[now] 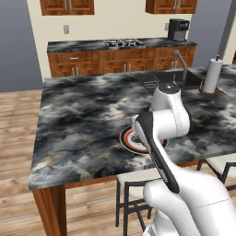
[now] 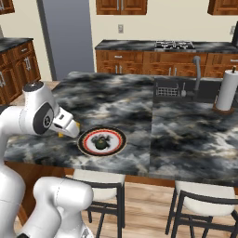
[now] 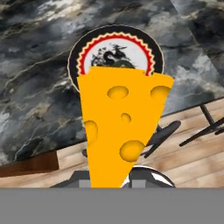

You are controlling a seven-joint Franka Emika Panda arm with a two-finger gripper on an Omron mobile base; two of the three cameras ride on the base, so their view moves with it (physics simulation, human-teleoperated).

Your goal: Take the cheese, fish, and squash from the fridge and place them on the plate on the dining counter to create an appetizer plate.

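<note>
- Left base view: the white arm rises from the lower right, its dark-edged forearm slanting up and left to a bulky wrist that bends over the near edge of the dining counter (image 1: 83,115). The wrist hides the gripper and covers much of the plate (image 1: 130,139), which lies near the counter's front edge with only its left side showing. Farther back on the counter are a built-in sink (image 1: 170,78) with a grey faucet and an upright paper towel roll (image 1: 212,76). A stool (image 1: 133,182) stands below the counter edge.
- Right base view: the arm comes up at the lower left, elbow high, and the hand slants down and to the right toward the plate (image 2: 102,141). A sliver of yellow, the cheese (image 2: 76,125), peeks out beside the hand's tip, just left of the plate's rim. On the plate sit the squash (image 2: 99,143), a dark green lump, and some dark markings around it that could be the fish; I cannot tell for sure.
- Hand view: the gripper (image 3: 109,181) is closed tight on the cheese (image 3: 122,127), the orange wedge rising from between the fingertips and held above the counter's front edge. Beyond it lies the plate (image 3: 114,54), with a dark shape on its white centre partly hidden by the wedge.
</note>
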